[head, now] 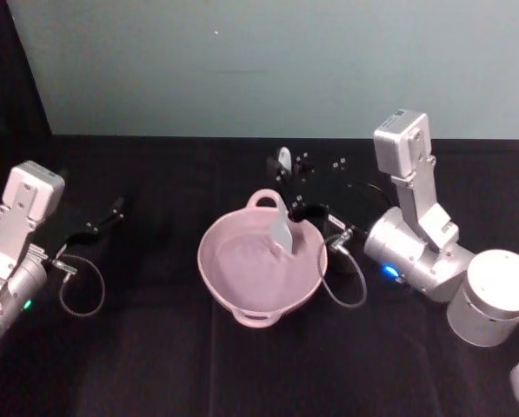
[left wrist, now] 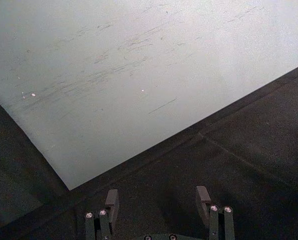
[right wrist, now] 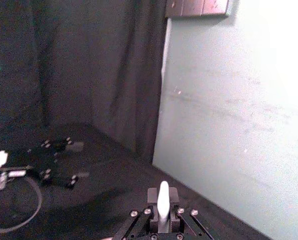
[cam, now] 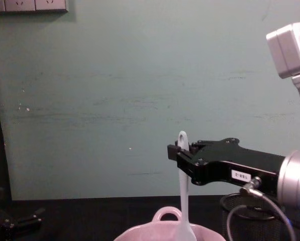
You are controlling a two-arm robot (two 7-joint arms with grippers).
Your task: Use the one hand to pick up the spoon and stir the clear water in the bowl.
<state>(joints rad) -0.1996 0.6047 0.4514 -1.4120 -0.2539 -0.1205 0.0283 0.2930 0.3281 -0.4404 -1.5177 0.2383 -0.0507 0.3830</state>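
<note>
spoon (cam: pixel 183 201) pinched between fingers (cam: pixel 173 150) of right gripper (cam: pixel 182 150); blade in bowl (head: pixel 233 291)

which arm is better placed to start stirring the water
Right. The right tool is shut on the spoon, with the blade down inside the bowl. The left tool is open, off to the side of the bowl.

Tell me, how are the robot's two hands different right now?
The right gripper is shut on the white spoon; the left gripper is open and holds nothing. The right gripper hangs at the pink bowl's far rim, with the spoon upright and its blade down in the bowl; the left gripper sits off to the bowl's left, apart from it. Both are black and flat.
</note>
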